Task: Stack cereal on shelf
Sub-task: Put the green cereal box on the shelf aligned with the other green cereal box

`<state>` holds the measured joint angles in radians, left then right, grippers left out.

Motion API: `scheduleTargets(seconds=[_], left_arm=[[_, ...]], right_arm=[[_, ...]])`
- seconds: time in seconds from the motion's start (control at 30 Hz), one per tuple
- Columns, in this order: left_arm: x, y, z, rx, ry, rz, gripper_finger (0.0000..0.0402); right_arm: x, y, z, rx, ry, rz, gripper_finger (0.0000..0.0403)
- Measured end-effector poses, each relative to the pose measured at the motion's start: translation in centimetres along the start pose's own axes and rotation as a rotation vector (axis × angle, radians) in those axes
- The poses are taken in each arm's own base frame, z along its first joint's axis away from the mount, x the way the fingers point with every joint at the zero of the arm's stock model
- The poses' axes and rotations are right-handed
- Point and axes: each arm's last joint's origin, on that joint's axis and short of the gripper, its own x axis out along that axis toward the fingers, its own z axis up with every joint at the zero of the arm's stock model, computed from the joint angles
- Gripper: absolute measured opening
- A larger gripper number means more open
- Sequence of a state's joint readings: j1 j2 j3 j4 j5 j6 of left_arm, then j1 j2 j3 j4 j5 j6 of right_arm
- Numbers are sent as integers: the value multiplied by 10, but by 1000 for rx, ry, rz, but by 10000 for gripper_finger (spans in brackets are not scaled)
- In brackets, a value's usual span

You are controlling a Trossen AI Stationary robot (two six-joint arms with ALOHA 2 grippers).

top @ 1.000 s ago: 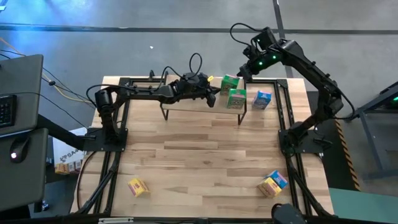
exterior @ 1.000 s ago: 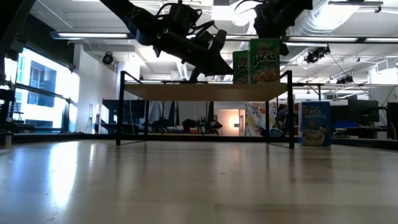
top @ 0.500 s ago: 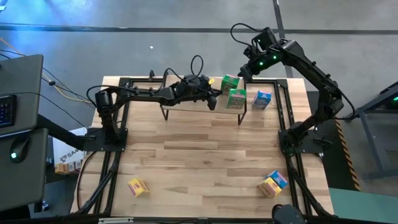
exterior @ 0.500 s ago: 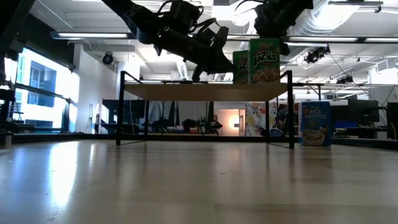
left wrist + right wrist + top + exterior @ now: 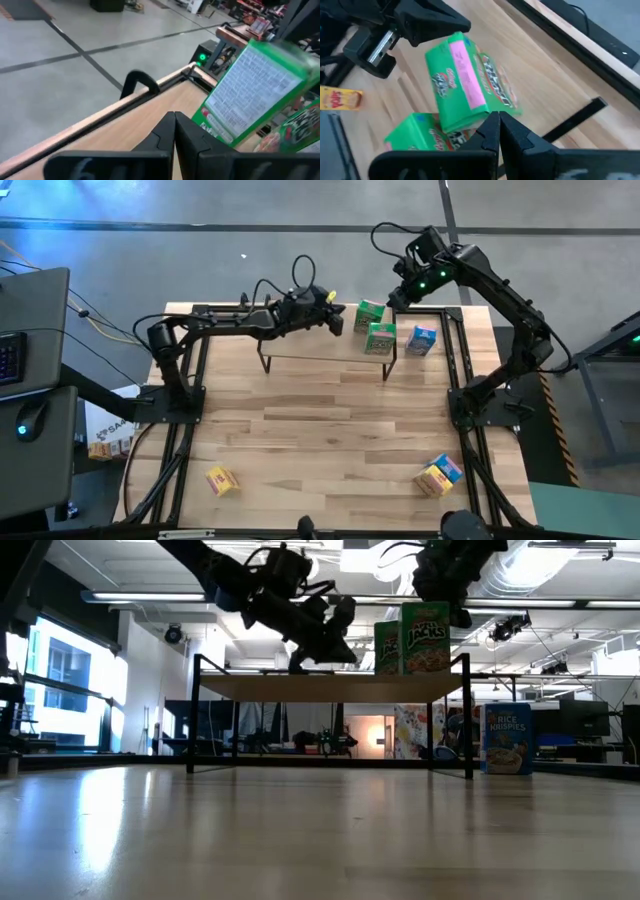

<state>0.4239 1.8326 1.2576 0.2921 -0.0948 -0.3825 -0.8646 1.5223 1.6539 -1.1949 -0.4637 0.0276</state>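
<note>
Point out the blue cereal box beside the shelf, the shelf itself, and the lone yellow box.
Blue cereal box (image 5: 423, 339), high view, on its top face.
Shelf (image 5: 310, 347), high view, on its bare wood plank.
Yellow box (image 5: 220, 480), high view, on its top face.

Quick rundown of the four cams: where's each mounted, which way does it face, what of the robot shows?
High: overhead, straight down on the table; both arms.
Low: tabletop height, level across to the shelf; arms enter from above.
Left wrist: on left arm, past the shut left gripper toward a green cereal box.
Right wrist: on right arm, down past the shut right gripper.
Shared: both wrist views show the green boxes on the shelf.
</note>
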Motion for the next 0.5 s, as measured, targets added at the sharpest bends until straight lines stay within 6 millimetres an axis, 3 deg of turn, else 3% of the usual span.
scheduleTargets(seconds=[0.2, 0.5], left_arm=[[12, -5, -2, -7, 25, -57, 0], [13, -11, 2, -26, 33, -107, 0]], right_arm=[[-1, -4, -3, -34, 27, -71, 0], [-5, -7, -26, -59, 271, -218, 0]])
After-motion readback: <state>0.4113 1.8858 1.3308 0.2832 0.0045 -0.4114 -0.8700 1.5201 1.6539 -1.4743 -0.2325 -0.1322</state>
